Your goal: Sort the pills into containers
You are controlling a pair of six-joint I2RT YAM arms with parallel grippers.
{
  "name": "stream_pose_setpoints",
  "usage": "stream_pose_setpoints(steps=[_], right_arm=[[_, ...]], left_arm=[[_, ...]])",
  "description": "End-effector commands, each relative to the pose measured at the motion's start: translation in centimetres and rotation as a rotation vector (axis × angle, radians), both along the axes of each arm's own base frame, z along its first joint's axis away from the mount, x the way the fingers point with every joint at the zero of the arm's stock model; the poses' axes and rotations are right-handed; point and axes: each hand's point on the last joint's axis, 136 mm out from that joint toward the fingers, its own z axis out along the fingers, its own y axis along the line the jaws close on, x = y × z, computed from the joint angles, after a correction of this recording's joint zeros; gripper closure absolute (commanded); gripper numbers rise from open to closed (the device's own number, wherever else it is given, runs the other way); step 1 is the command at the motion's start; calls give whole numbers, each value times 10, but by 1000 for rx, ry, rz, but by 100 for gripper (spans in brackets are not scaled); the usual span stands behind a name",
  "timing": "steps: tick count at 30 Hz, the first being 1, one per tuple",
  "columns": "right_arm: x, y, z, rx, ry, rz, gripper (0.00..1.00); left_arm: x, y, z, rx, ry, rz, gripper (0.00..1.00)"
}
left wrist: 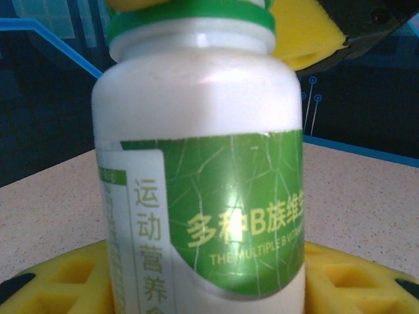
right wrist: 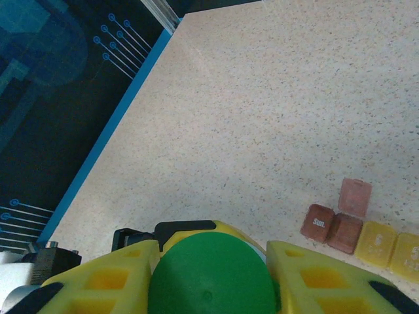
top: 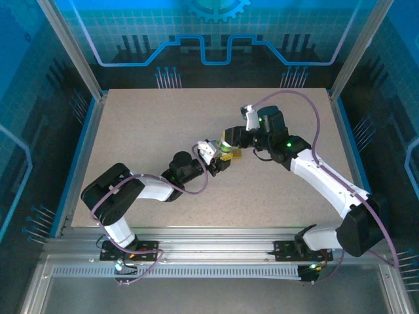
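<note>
Green cap (right wrist: 213,265) seemingly pinched, right gripper (right wrist: 213,291) | bottle (left wrist: 196,131) clamped, left gripper (left wrist: 203,291) | red box (right wrist: 345,233) nearby

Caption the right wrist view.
Jaws flank the green-capped bottle; red box and yellow box lie nearby on the table.

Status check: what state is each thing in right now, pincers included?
White plastic bottle with green label: gripped by left pincer, capped.
Round green cap: on the bottle, inside right pincer.
Left pincer: shut on bottle.
Right pincer: straddles cap; contact unclear.
Dark red square box: on table; lid state unclear.
Yellow square box: on table; lid state unclear.
</note>
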Motion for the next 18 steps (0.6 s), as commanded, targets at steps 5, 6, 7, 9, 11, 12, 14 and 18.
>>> stream_pose_setpoints(steps=[5, 6, 7, 9, 11, 12, 14, 18], right_arm=[[0, -23, 0, -153, -133, -43, 100], [1, -25, 0, -166, -143, -49, 100], [1, -26, -1, -180, -152, -54, 100], [1, -30, -1, -226, -178, -63, 100], [2, -34, -4, -268, -188, -73, 100], [3, -35, -4, -284, -191, -75, 100], [3, -38, -5, -317, -196, -84, 100], [5, -47, -4, -396, -222, -118, 100]], left_arm=[[1, -8, -3, 6, 41, -15, 100], [1, -8, -5, 10, 51, -20, 100], [0, -9, -6, 13, 58, -24, 100], [0, -10, -9, 20, 79, -28, 100], [0, -10, -13, 26, 97, -29, 100], [0, -11, -13, 28, 102, -32, 100], [-1, -11, -15, 32, 113, -36, 100], [-1, -12, -19, 45, 139, -40, 100]])
